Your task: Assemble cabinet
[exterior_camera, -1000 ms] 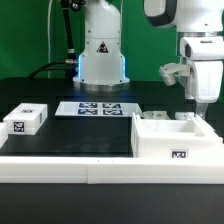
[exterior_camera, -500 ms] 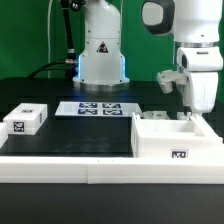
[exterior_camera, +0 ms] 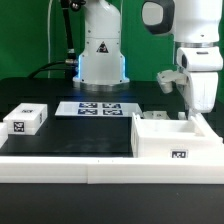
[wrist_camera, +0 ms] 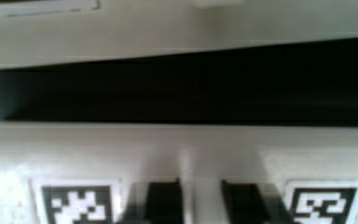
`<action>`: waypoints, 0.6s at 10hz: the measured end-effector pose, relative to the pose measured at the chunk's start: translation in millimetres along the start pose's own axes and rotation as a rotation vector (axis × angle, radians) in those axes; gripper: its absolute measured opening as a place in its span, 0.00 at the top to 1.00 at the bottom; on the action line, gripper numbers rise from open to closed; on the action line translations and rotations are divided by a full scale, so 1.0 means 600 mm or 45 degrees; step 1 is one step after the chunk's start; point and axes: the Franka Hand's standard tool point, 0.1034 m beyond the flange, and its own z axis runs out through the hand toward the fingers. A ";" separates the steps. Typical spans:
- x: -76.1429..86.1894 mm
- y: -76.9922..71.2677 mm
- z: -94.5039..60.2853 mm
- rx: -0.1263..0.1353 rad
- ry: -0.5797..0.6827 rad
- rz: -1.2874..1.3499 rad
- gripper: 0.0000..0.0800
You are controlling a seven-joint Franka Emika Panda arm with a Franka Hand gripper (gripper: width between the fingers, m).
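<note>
The cabinet box (exterior_camera: 176,140) is the large white open box at the exterior view's right, with a tag on its front. My gripper (exterior_camera: 199,112) hangs straight down behind the box's far right corner. In the wrist view its two dark fingers (wrist_camera: 163,203) stand close together on a white strip of a tagged white panel (wrist_camera: 194,160), with one tag on either side. The view is blurred, and the jaws appear shut on this panel. A small white tagged slab (exterior_camera: 25,120) lies at the exterior view's left.
The marker board (exterior_camera: 95,108) lies on the black table in front of the robot base (exterior_camera: 102,55). A long low white rail (exterior_camera: 70,165) runs along the front edge. Two small white pieces (exterior_camera: 156,117) lie behind the box.
Between one second and half a second ago the gripper came down and shifted slightly toward the exterior view's left behind the box. It has not moved since.
</note>
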 end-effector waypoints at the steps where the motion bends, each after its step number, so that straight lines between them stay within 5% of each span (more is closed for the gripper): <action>1: 0.000 0.000 0.000 0.000 0.000 0.000 0.91; 6: -0.005 0.001 -0.018 -0.013 -0.009 0.006 0.91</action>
